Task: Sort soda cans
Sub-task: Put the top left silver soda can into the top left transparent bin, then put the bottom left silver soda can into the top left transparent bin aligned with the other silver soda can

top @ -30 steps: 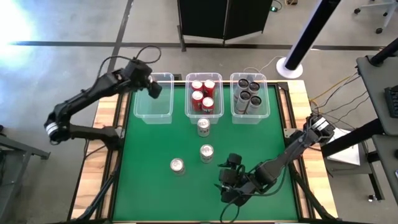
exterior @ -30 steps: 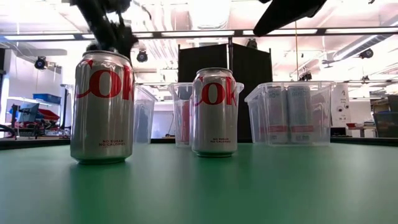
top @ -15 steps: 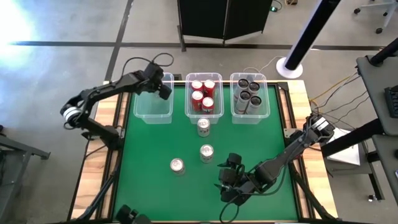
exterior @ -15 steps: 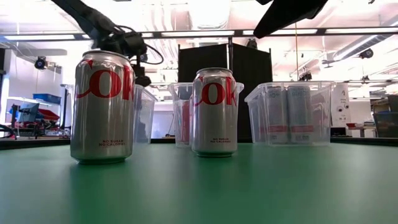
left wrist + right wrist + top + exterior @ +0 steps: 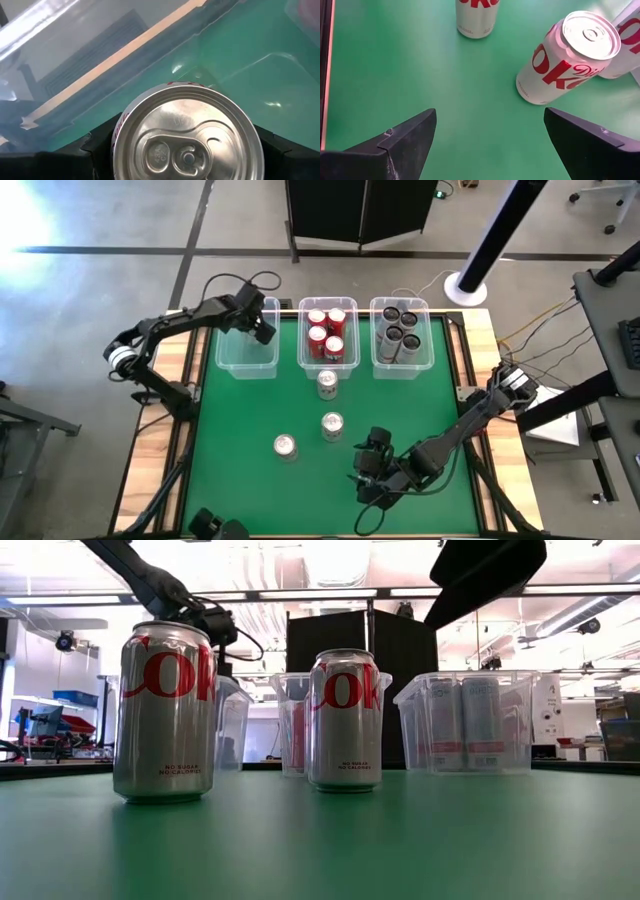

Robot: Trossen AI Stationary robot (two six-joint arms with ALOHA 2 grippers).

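My left gripper [image 5: 258,323] hangs over the far right part of the clear left bin [image 5: 224,352], shut on a silver soda can [image 5: 187,137] with its top up. Three more silver cans stand upright on the green mat [image 5: 327,383] [image 5: 332,425] [image 5: 286,446]. Red cans fill the middle bin [image 5: 304,350] and dark cans the right bin [image 5: 378,355]. My right gripper [image 5: 370,468] stands open near the front edge, right of the silver cans, with nothing between its fingers [image 5: 405,140]. My left gripper pinches the silver can between its two fingers, one on each side of the can's wall just below the top rim [image 5: 122,135]. The fingers come from above, pointing down. The can hangs upright over the inside of the left bin [image 5: 75,50]; its lower end is hidden.
In the low view two silver cans [image 5: 165,710] [image 5: 345,720] stand in front of the row of bins. The mat is bare at the front left and right of the loose cans. Wooden table edges [image 5: 165,380] flank the mat.
My left gripper, with the can, has gone toward the table's right from the left bin's far left part to over its far right part, and a little down. The arm behind it has swung in toward the table.
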